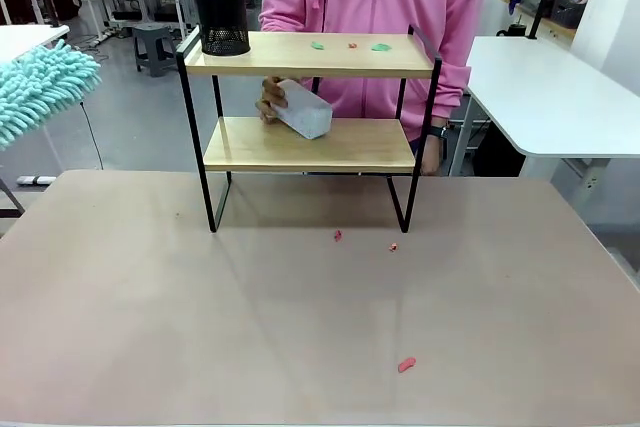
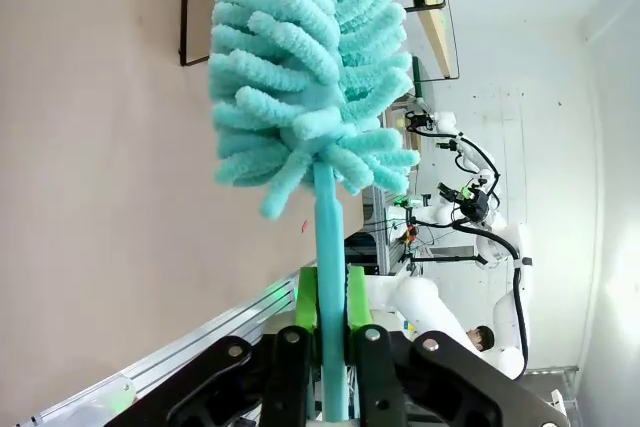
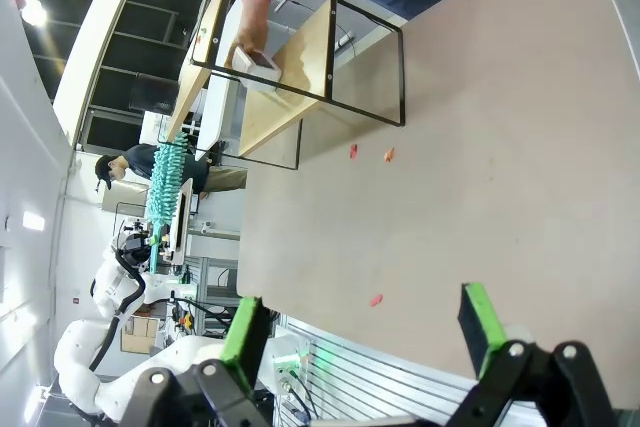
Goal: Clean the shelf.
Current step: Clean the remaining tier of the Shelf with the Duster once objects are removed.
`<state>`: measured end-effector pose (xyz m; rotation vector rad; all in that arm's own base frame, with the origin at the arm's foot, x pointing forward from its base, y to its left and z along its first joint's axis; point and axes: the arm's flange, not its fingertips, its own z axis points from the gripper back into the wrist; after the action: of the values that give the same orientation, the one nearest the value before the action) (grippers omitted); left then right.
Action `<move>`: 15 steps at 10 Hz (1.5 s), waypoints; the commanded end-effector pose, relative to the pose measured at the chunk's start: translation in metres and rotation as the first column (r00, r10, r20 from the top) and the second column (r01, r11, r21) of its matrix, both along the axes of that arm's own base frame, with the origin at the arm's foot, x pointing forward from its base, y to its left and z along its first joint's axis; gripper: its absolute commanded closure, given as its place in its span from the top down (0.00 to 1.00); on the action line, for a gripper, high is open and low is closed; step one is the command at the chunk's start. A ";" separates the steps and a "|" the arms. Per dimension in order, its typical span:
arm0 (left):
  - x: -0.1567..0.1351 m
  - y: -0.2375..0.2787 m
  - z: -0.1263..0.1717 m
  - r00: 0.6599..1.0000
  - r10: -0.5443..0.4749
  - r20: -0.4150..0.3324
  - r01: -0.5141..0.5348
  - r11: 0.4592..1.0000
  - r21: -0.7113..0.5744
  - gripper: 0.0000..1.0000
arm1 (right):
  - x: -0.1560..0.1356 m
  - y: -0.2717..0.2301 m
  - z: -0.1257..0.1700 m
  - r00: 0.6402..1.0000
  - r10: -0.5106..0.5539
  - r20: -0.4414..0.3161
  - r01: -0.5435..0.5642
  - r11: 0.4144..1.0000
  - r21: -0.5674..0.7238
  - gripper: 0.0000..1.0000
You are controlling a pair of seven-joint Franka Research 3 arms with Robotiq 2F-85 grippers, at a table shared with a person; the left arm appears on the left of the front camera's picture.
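Shelf (image 1: 300,55) upper centre of front view, at far side of table (image 1: 150,297). Black mesh cup (image 1: 220,15) on top board's left end, green and red bits (image 1: 381,46) toward its right. Person's hand (image 1: 268,97) holds pale block (image 1: 303,110) between the boards. Pink scraps (image 1: 406,364) on table. Left tool (image 2: 332,295) clenched on teal duster (image 2: 300,77) handle. Right tool (image 3: 362,322) released, empty.

right gripper (image 3: 362,325): jaws wide apart, above table (image 3: 520,167) | shelf (image 3: 290,82): far side | person's hand (image 3: 245,42): holds white block (image 3: 258,65) between the boards | pink scraps (image 3: 353,150): two just before shelf, one nearer | teal duster (image 3: 165,182): far left
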<state>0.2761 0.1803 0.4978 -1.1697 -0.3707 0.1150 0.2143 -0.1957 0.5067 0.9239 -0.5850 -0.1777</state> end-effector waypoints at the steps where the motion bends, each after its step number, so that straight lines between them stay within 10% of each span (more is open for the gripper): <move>1: -0.001 -0.001 -0.005 1.000 -0.007 0.015 0.007 1.000 -0.001 0.12 | 0.002 0.000 0.002 0.999 0.005 0.033 -0.006 1.000 0.006 1.00; 12: 0.001 -0.001 -0.004 1.000 -0.003 -0.005 0.003 1.000 -0.004 0.12 | 0.002 0.000 0.002 0.999 0.005 0.033 -0.006 1.000 0.006 1.00; 15: 0.008 -0.055 0.106 0.994 0.062 0.091 -0.069 0.995 0.067 0.12 | 0.002 0.000 0.002 0.999 0.005 0.033 -0.006 1.000 0.006 1.00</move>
<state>0.2803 0.1465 0.5632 -1.1208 -0.4342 0.0946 0.2143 -0.1958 0.5066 0.9237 -0.5849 -0.1778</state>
